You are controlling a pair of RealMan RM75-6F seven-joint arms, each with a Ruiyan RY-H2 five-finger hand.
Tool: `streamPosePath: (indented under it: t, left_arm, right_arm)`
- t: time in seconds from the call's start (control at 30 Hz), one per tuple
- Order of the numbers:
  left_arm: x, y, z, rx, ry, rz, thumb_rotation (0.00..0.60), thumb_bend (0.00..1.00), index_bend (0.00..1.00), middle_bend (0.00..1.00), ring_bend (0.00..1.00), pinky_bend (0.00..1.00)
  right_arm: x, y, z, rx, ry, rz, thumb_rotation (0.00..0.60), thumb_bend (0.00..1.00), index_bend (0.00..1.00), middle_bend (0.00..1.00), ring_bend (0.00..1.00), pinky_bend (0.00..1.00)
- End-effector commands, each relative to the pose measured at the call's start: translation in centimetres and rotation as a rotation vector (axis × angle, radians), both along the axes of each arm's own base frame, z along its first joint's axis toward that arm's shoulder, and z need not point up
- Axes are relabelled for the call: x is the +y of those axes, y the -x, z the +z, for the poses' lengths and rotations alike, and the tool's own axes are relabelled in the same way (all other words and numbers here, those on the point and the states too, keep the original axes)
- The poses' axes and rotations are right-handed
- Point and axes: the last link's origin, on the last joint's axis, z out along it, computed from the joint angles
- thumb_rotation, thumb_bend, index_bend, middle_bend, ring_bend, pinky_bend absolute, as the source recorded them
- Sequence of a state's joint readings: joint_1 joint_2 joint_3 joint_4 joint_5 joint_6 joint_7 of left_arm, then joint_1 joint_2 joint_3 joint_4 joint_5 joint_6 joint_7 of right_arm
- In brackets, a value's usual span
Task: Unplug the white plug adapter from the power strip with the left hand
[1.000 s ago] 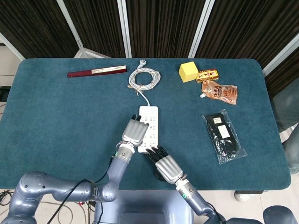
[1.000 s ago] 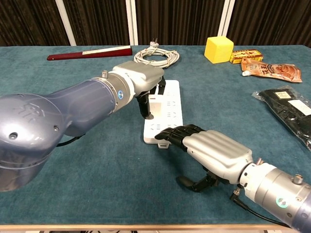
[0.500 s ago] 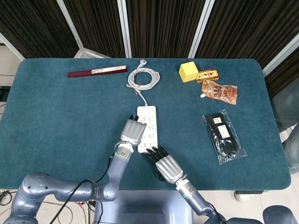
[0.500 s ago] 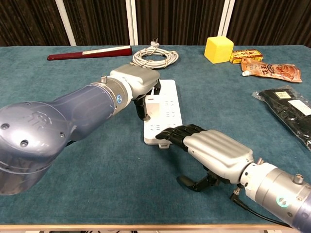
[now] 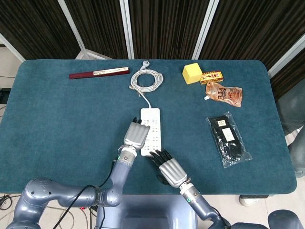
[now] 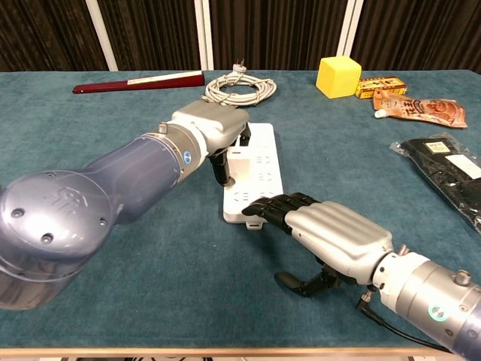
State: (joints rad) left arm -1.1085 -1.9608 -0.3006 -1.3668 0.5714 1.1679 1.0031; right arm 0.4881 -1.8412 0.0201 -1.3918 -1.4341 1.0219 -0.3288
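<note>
On the power strip (image 6: 259, 169), left hand (image 6: 213, 124) grips the white plug adapter (image 6: 234, 163).

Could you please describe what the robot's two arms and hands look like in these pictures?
Both arms are glossy blue-grey, rounded shells with small bolt heads. The left hand and right hand have silver-grey ribbed backs and black fingers. Each wrist has a silver cuff, and the right one shows a small green-lit ring. A thin black cable trails beside each forearm.
</note>
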Motion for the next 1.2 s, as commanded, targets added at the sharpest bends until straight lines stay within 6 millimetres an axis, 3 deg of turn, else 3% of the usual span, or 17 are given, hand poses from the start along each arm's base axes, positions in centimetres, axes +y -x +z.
streamPosePath:
  t: [0.03,0.6,1.03,1.2]
  left_arm:
    - [0.0,-0.3,-0.1,-0.008,-0.001,-0.003,0.6,0.35,0.63,0.66,0.23,0.18]
    - [-0.1,1.1,-0.1,0.007,-0.01,0.031,0.6,0.35,0.68,0.71,0.25,0.18]
    - [-0.4,-1.1,-0.8,-0.038,-0.013,-0.009,0.6,0.35,0.71,0.75,0.27,0.19]
    - [-0.5,-0.5,-0.9,-0.022,-0.011,0.0,0.6,0.36,0.72,0.75,0.28,0.19]
  right_arm:
    - [0.0,0.1,0.0,0.0,-0.002,-0.005,0.6,0.48,0.09,0.13,0.03,0.07]
    - [0.2,0.1,0.0,0.0,-0.004,-0.002,0.6,0.48,0.09,0.13,0.03,0.07]
    - [0.0,0.3,0.2,0.001,0.001,-0.006,0.6,0.48,0.09,0.13,0.03,0.07]
    - [0.1,0.5,0.2,0.008,-0.005,-0.007,0.6,0.48,0.09,0.13,0.04,0.07]
